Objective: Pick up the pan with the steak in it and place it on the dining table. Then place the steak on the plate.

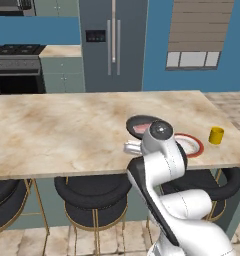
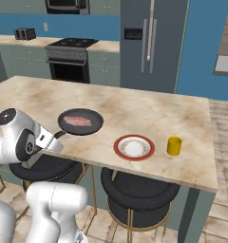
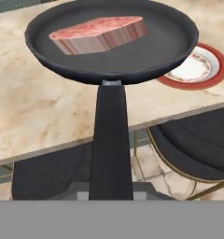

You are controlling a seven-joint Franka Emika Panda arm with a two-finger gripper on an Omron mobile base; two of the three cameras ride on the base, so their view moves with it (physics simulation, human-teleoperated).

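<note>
The pan (image 3: 114, 42) fills the upper half of the hand view, its long handle running straight down the middle to the bottom edge, where the jaws are closed narrow on the handle's end. The steak (image 3: 97, 33) lies in the pan's upper left part, flat on the black base. In the right base view the pan (image 2: 80, 121) sits left of centre over the near part of the bench (image 2: 135, 111), its handle pointing lower left toward the gripper (image 2: 53, 138); whether the pan's base touches the stone or hangs just above it cannot be told. In the left base view the pan (image 1: 141, 125) shows at centre right, half hidden behind the arm's white joint, with the steak (image 1: 141, 129) a pink patch inside.

The plate (image 2: 134, 147) lies on the bench just right of the pan, apart from it, near the front edge. A yellow cup (image 2: 174, 145) stands upright right of the plate.

The hand view shows the steak's thick marbled side and the plate (image 3: 198, 67) at right, partly behind the pan's rim, plus a black stool (image 3: 198, 140) under the bench edge. The base views add the fridge (image 2: 151, 42) and stove (image 2: 71, 59) at the top of the frame.
</note>
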